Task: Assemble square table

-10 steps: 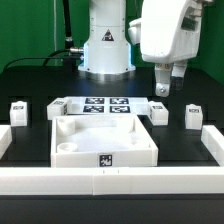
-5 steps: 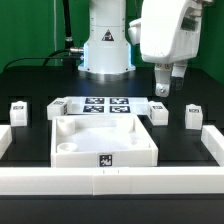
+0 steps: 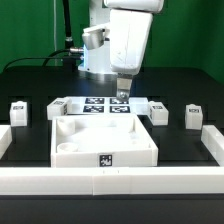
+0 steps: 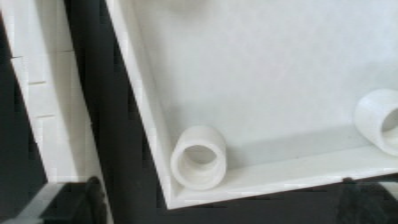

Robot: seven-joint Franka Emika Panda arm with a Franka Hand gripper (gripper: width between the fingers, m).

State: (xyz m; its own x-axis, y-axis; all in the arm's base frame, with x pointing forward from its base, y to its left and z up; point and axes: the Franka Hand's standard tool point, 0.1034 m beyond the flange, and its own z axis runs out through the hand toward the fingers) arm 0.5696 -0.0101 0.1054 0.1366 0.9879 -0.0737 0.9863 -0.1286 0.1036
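The white square tabletop (image 3: 105, 140) lies rim up in the middle of the black table, with a tag on its front wall. Two small white legs (image 3: 18, 112) (image 3: 58, 107) stand toward the exterior view's left and two more (image 3: 158, 113) (image 3: 192, 116) toward its right. My gripper (image 3: 122, 92) hangs open above the tabletop's near right part, holding nothing. The wrist view looks down into the tabletop (image 4: 267, 90), where a round corner socket (image 4: 199, 155) shows. There my gripper (image 4: 217, 202) shows only as dark fingertips (image 4: 68, 200) set far apart.
The marker board (image 3: 105, 104) lies flat just behind the tabletop. A long low white border rail (image 3: 110, 180) runs along the table's front with short arms up both sides; it also shows in the wrist view (image 4: 50, 90). The robot's base (image 3: 100, 50) stands at the back.
The arm has swung from the exterior view's right toward the middle, so the gripper now hangs over the tabletop's near right part. No part has moved.
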